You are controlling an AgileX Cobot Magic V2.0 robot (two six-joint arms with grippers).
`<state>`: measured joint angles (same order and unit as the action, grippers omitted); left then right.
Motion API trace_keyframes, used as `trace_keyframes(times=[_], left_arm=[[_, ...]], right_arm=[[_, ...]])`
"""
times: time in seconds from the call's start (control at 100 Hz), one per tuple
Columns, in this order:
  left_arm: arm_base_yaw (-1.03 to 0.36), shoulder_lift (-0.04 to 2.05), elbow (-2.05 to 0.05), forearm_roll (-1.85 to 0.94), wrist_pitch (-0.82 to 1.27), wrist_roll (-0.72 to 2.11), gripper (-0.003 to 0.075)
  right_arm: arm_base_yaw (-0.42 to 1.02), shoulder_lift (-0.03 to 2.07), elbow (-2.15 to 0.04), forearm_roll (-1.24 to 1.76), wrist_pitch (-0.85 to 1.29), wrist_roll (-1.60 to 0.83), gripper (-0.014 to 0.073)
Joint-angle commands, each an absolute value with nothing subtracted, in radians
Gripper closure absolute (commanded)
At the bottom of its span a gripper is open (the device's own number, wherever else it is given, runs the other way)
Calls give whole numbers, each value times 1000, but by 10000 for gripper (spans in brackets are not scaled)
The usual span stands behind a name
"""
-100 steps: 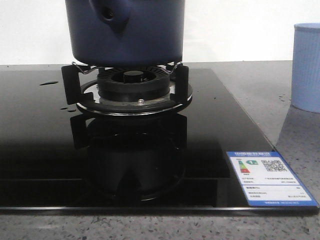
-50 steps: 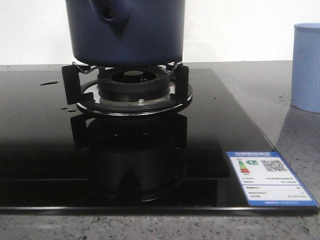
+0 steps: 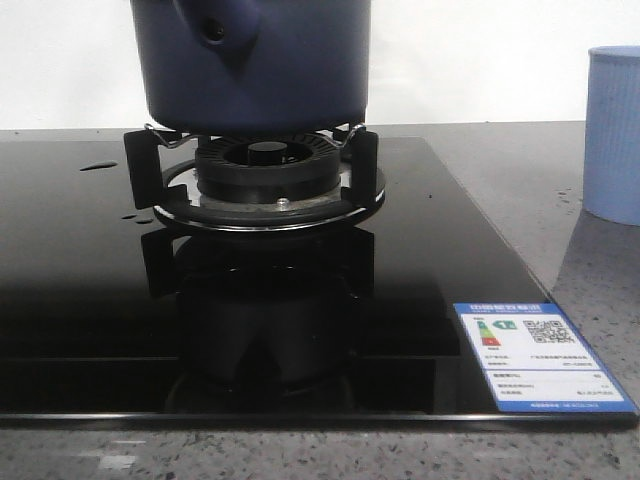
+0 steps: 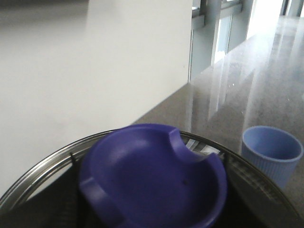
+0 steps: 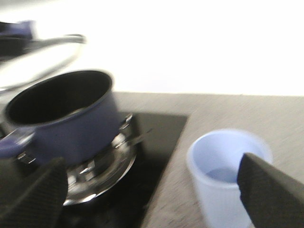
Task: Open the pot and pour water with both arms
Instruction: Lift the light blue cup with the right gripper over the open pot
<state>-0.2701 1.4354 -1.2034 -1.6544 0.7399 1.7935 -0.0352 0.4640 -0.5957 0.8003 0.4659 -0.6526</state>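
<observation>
While uncovered, pot (image 3: 255, 65) on burner (image 3: 265, 170)

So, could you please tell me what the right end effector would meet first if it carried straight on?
Probably the countertop between the pot and the pale blue cup; depth is blurry, so I cannot be sure.

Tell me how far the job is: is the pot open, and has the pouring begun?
Done: the pot is open; the right wrist view shows its dark inside with no lid on it. In hand: the left wrist view shows the lid close below the camera, seemingly held up, though the left pincer itself is hidden. Left: pouring. The pot sits on the burner, and the right pincer is open, beside the cup.
</observation>
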Motion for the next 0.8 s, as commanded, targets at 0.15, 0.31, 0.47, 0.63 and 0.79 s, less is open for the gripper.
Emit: trace_keyframes(times=[0.15, 0.31, 0.47, 0.63, 0.79], left_arm=[[-219, 1260, -1236, -1734, 748, 1744, 456], [-171, 1196, -1234, -1679, 748, 1662, 456], [-156, 1167, -1231, -1662, 748, 1660, 456], [-156, 1167, -1231, -1662, 750, 1660, 456], [-156, 1171, -1231, -1662, 750, 1660, 456]], right_arm=[[-40, 477, -621, 629, 348, -665, -42], [-40, 477, -528, 607, 251, -665, -42], [-40, 477, -396, 648, 126, -665, -42], [-28, 489, -354, 663, 101, -665, -42], [37, 542, -354, 669, 35, -665, -42]])
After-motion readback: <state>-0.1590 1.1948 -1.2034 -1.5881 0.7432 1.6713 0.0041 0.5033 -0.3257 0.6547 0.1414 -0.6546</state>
